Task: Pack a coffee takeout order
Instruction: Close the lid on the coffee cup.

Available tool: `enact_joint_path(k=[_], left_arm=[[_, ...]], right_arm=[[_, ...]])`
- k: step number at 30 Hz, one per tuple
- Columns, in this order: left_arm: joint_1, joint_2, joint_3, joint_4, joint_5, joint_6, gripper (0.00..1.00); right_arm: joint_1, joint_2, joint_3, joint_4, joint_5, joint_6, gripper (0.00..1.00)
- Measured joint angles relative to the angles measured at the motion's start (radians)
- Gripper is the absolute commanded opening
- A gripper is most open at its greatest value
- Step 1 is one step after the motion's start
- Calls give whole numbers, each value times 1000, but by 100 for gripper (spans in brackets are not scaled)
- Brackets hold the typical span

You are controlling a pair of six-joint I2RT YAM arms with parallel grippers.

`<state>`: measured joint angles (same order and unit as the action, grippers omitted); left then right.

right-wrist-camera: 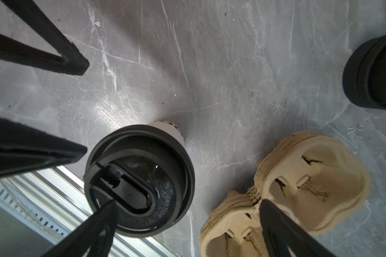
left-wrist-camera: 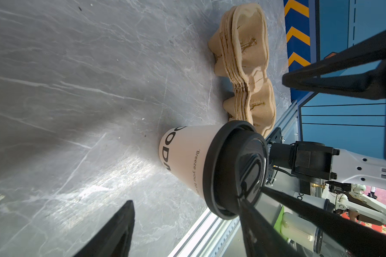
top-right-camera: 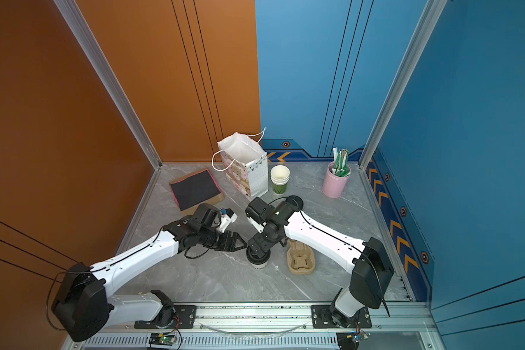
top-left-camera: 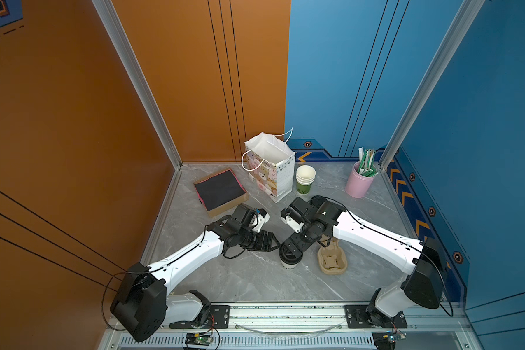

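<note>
In both top views, a grey marbled tabletop (top-left-camera: 249, 288) lies between an orange wall (top-left-camera: 73, 121) on the left and a blue wall (top-left-camera: 482, 121) on the right. The paper cup (top-left-camera: 289, 264) stands upright at near centre. The left gripper (left-wrist-camera: 186, 200) is spread, holding nothing, one fingertip just beside the black lid (right-wrist-camera: 140, 182). The right gripper (right-wrist-camera: 188, 202) gapes wide above it, empty.

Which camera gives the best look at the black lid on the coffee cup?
The right wrist view: it looks almost straight down on the lid, showing its top and printed warning. The left wrist view shows it obliquely. Both top views show it small, partly covered by the right arm.
</note>
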<state>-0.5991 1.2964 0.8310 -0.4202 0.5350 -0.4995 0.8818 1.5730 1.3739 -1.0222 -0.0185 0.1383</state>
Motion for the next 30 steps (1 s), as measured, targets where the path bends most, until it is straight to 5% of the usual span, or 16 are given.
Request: enact_joint_path(k=[30], left_arm=[[-36,88,18,1,-57,-21,74]], right_arm=[[2,-7,-50,24,37,19,100]])
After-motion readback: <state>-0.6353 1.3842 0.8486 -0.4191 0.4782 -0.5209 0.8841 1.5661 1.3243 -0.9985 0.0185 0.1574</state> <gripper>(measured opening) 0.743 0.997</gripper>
